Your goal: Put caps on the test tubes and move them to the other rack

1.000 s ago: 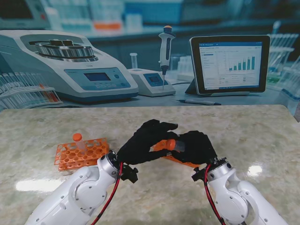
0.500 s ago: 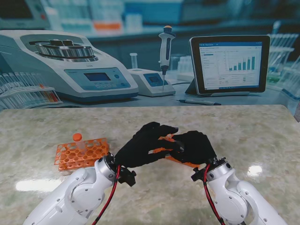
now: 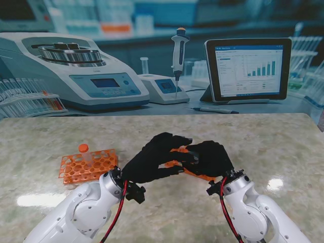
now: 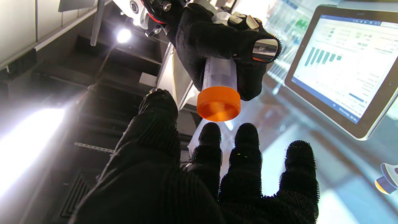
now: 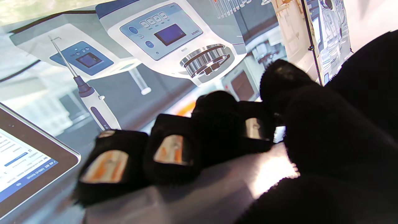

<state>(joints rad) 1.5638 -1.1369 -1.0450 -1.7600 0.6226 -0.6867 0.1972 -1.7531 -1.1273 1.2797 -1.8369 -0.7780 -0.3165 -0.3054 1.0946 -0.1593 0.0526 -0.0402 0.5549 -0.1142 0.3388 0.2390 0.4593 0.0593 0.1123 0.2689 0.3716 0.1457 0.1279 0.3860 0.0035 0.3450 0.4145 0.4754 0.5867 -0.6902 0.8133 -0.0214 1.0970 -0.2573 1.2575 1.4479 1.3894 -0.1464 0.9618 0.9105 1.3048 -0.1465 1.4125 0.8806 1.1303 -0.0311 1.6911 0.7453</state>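
Observation:
My right hand (image 3: pixel 211 158) (image 4: pixel 217 40) is shut on a clear test tube (image 4: pixel 218 71) with an orange cap (image 4: pixel 218 104) on its end; in the right wrist view the tube's pale body (image 5: pixel 202 189) lies under the curled fingers (image 5: pixel 169 152). The left hand (image 3: pixel 152 159) (image 4: pixel 192 174) is open, its fingers spread just short of the cap and not touching it. On the left, an orange rack (image 3: pixel 76 169) holds one capped tube (image 3: pixel 83 150). A second orange rack (image 3: pixel 200 175) is mostly hidden behind both hands.
The marble table (image 3: pixel 263 142) ends at a lab backdrop showing a centrifuge (image 3: pixel 71 66), a pipette (image 3: pixel 178 55), a tablet (image 3: pixel 248 68) and a pen (image 3: pixel 215 110). A glare spot (image 3: pixel 276 183) lies right of my right arm.
The left hand and forearm have dropped slightly toward me, its fingers easing back from the capped end. The right hand has stayed put with the tube.

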